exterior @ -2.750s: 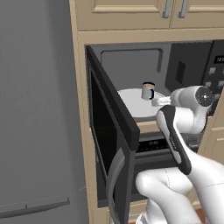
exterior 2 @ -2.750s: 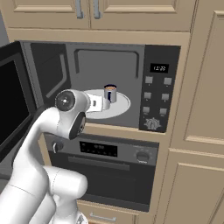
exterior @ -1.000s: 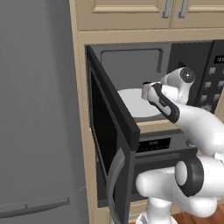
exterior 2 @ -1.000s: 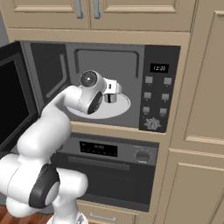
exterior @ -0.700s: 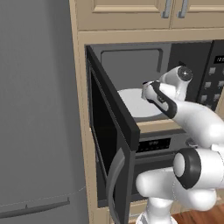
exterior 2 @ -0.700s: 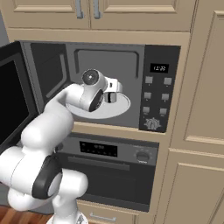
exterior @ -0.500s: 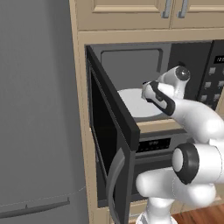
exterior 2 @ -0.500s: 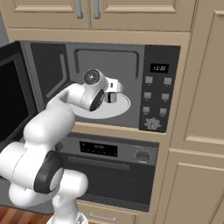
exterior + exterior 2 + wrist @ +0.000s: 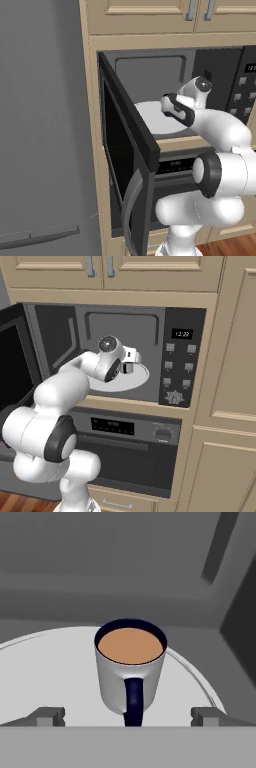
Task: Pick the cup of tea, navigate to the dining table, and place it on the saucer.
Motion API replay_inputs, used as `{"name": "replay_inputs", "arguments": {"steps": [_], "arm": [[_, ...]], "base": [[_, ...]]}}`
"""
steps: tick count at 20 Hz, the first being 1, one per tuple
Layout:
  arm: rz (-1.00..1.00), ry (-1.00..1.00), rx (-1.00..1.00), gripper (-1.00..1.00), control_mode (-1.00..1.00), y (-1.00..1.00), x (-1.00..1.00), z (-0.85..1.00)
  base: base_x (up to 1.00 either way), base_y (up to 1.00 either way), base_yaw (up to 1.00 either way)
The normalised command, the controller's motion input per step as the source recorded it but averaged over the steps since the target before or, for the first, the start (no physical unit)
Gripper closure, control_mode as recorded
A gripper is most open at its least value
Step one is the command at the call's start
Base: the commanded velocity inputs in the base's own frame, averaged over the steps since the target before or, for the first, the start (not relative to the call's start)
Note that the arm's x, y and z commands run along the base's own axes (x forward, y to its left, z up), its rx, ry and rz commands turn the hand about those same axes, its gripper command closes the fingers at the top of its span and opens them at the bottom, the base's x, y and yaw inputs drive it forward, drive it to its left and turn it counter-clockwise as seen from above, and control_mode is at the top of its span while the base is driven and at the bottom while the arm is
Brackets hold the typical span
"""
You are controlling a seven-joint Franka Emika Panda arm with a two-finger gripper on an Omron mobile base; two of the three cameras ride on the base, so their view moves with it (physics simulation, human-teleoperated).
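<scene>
The cup of tea (image 9: 131, 671) stood upright on the pale round turntable plate (image 9: 45, 672) inside the microwave (image 9: 175, 311), which was set into beige cabinets (image 9: 225, 356) above a dark oven (image 9: 130, 446). Its door (image 9: 125, 150) hung wide open beside a grey refrigerator (image 9: 45, 125). The claw (image 9: 127, 714) reached into the cavity with its fingers (image 9: 47, 716) spread wide either side of the mug's handle, not touching it.
</scene>
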Motion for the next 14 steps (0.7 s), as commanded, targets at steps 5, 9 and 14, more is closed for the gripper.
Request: {"name": "replay_inputs", "arguments": {"steps": [5,9,14], "arm": [[0.0,0.04,0.0,-1.0,-1.0,0.0,0.22,-0.19],[0.0,0.03,0.0,-1.0,-1.0,0.0,0.2,-0.19],[0.0,0.03,0.0,-1.0,-1.0,0.0,0.2,-0.18]], "base": [[0.0,0.0,0.0],[0.0,0.0,0.0],[0.0,0.0,0.0]]}}
